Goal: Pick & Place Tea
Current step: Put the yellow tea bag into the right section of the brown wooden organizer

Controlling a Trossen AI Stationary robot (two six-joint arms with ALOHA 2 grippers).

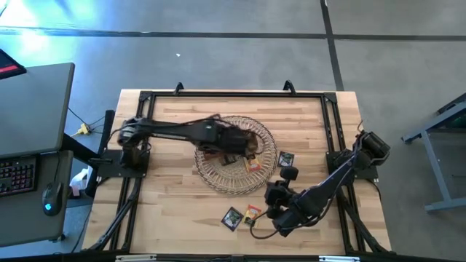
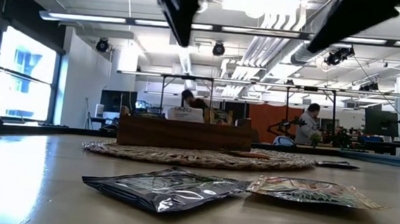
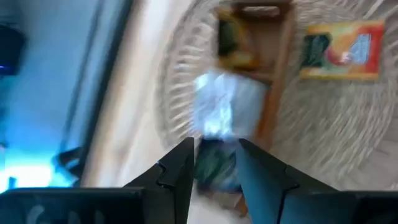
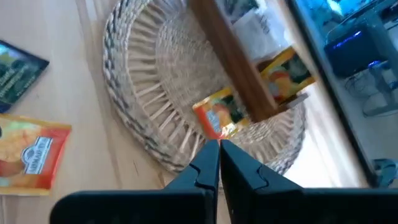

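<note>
Left pincer hovering over tray in basket, fingers parted, grasping nothing; white sachet lying in tray compartment just beyond the fingertips.

Right pincer clenched, empty, moving at worktop 5 o'clock.

Risk: sachet catching on divider, resting tilted; sweeping arm nudging tray.

Sachets roughly square, no clear long axis. Orange sachet and black sachet lying flat at 6 o'clock, corners skewed.

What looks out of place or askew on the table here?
Three sachets lie loose on the bare table instead of in the wooden tray: a black one and an orange one at the front, another dark one just right of the basket. An orange sachet lies on the basket weave beside the tray.
</note>
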